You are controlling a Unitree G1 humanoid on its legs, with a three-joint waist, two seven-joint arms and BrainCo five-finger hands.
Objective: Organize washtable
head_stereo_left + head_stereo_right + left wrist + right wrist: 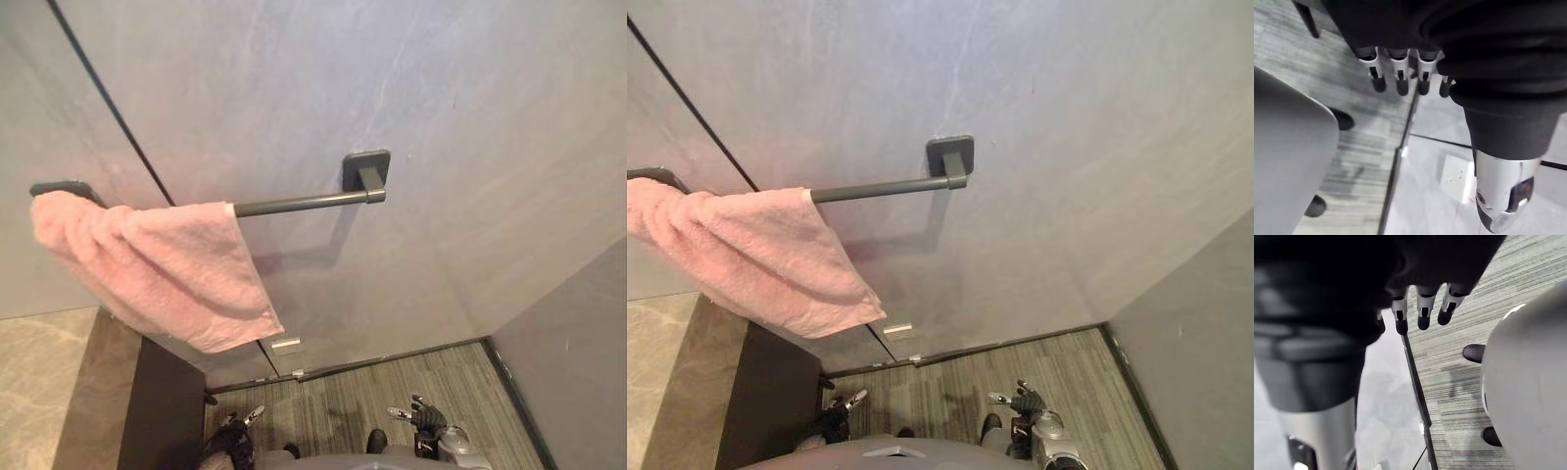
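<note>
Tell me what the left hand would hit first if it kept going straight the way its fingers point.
Probably the grey striped floor near the foot of the wall. The left hand hangs low, fingers relaxed and empty; nothing shows between them and the floor, though depth is unclear.

This is a bathroom or washroom. A dark metal towel bar (304, 203) is fixed to a smooth grey stone-look wall (460, 98), and a pink terry towel (157, 269) hangs over it. A beige marbled countertop (39, 372) stands at the left, above grey plank flooring (460, 380).
</note>
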